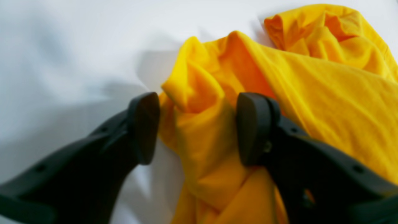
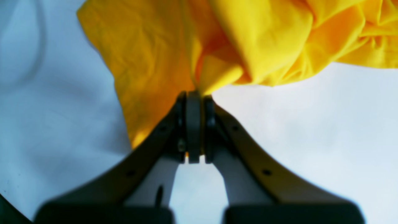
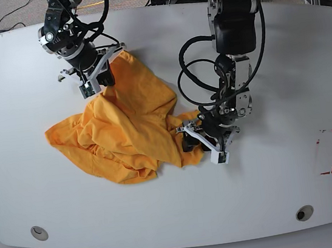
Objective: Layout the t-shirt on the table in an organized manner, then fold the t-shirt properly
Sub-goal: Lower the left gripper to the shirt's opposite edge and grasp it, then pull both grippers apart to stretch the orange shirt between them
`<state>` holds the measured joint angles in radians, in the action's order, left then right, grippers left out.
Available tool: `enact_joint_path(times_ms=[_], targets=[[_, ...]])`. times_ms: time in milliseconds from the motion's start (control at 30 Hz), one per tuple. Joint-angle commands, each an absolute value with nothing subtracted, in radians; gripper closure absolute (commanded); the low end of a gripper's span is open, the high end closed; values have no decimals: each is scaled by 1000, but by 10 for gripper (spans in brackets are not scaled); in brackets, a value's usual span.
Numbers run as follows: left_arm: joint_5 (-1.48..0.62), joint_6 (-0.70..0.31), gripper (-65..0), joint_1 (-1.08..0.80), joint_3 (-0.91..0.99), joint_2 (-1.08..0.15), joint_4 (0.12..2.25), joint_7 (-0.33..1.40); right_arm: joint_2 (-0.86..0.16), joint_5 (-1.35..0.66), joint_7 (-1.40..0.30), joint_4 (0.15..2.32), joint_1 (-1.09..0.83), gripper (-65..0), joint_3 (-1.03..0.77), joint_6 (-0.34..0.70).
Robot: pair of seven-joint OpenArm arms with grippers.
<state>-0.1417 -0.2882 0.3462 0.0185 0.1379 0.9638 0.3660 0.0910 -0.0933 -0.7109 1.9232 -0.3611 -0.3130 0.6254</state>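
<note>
The orange-yellow t-shirt (image 3: pixel 124 129) lies crumpled on the white table (image 3: pixel 283 176), left of centre. My right gripper (image 2: pixel 194 124) is shut on an edge of the t-shirt (image 2: pixel 149 62); in the base view this gripper (image 3: pixel 95 84) is at the cloth's far corner. My left gripper (image 1: pixel 199 127) stands open with a raised fold of the t-shirt (image 1: pixel 199 102) between its dark fingers (image 1: pixel 144 127). In the base view the left gripper (image 3: pixel 200 142) sits low at the cloth's right edge.
A red tape outline (image 3: pixel 327 151) marks the table's right side. Two round grey grommets (image 3: pixel 39 232) (image 3: pixel 304 212) sit near the front edge. Black cables hang from the arm (image 3: pixel 232 23) above the left gripper.
</note>
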Motion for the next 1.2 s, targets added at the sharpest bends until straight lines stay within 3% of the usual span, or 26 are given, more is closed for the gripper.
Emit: enact_joint_path(times_ms=[0, 100, 200, 767, 1000, 1167], targets=[[-153, -292, -199, 371, 19, 142, 978, 344, 90, -107, -688, 1946, -357, 0, -315, 627], [-151, -292, -71, 371, 19, 140, 977, 344, 90, -107, -688, 1946, -357, 0, -315, 639], [-145, -292, 0, 371, 19, 140, 977, 344, 90, -107, -688, 1946, -357, 0, -315, 651], [-153, -292, 0, 334, 73, 47, 983, 344, 61, -113, -682, 2022, -377, 0, -371, 688], [-151, -292, 0, 266, 116, -42, 1185, 357, 56, -114, -680, 2022, -305, 0, -503, 694], [-153, -326, 0, 208, 110, -65, 1392, 455, 25, -113, -690, 2025, -229, 0, -555, 698]])
